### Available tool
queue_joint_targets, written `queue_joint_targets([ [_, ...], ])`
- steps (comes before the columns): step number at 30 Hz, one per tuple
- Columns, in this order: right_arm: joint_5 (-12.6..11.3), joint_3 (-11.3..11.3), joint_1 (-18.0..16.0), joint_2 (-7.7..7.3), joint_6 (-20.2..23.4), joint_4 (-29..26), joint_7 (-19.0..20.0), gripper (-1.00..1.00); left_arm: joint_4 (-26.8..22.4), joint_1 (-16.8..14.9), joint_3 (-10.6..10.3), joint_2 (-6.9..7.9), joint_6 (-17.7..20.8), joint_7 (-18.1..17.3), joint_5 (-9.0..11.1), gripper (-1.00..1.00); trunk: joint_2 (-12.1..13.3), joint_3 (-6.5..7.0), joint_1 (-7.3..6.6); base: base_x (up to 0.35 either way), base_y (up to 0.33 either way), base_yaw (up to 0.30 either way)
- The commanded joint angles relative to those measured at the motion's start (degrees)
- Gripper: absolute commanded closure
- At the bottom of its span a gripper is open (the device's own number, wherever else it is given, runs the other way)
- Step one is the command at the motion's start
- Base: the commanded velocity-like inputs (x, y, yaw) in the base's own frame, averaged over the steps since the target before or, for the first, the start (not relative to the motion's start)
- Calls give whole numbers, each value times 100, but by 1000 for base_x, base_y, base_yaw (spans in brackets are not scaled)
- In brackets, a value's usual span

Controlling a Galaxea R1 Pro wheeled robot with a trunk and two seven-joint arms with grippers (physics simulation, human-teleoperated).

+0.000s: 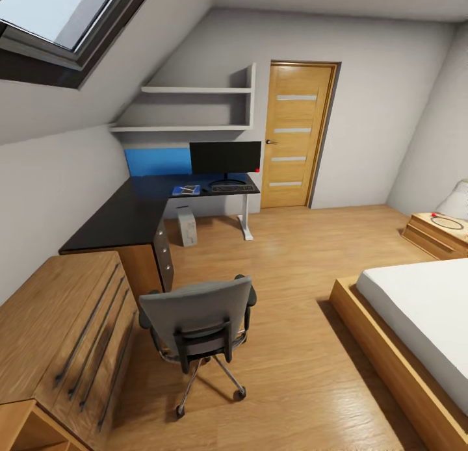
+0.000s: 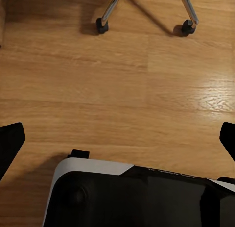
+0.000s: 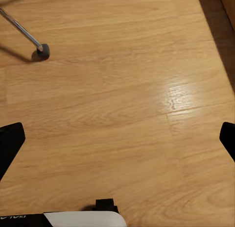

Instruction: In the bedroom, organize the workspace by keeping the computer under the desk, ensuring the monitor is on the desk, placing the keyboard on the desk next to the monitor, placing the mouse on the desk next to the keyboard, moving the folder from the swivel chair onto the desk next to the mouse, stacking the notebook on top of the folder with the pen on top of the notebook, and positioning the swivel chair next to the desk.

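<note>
In the head view the desk [image 1: 123, 220] runs along the left wall under the sloped ceiling. On its far wing stands the monitor [image 1: 225, 157], with the keyboard [image 1: 231, 188] in front of it. Left of the keyboard lies the blue folder [image 1: 186, 191]; a greyish patch on it looks like the notebook. Mouse and pen are too small to make out. The computer [image 1: 187, 225] stands on the floor under the desk. The swivel chair [image 1: 195, 318] is near me, its back towards me, a little apart from the desk. My left gripper [image 2: 117, 138] and right gripper [image 3: 117, 138] hang open over bare floor.
A wooden drawer chest [image 1: 58, 334] is at the lower left, a bed [image 1: 416, 321] and nightstand [image 1: 437, 233] at the right. The oak door [image 1: 296, 136] is shut behind the desk. Chair castors [image 2: 101, 26] [image 3: 41, 51] and my base [image 2: 137, 192] are close to the grippers.
</note>
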Motion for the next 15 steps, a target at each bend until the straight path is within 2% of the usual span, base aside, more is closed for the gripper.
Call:
queue_joint_targets([
  [1, -16, 49, -7, 4, -17, 13, -32, -100, -8, 3, 29, -3, -1, -28, 21, -100, -11, -11, 3, 0, 0, -8],
  [7, -16, 49, -8, 3, -17, 13, -32, -100, -2, 5, 29, 3, 2, -28, 21, -100, -11, -11, 3, -12, 16, -4],
  [15, -14, 49, -7, 4, -17, 13, -32, -100, -1, 4, 29, 5, 5, -33, 21, -100, -11, -11, 3, -111, 189, -1],
])
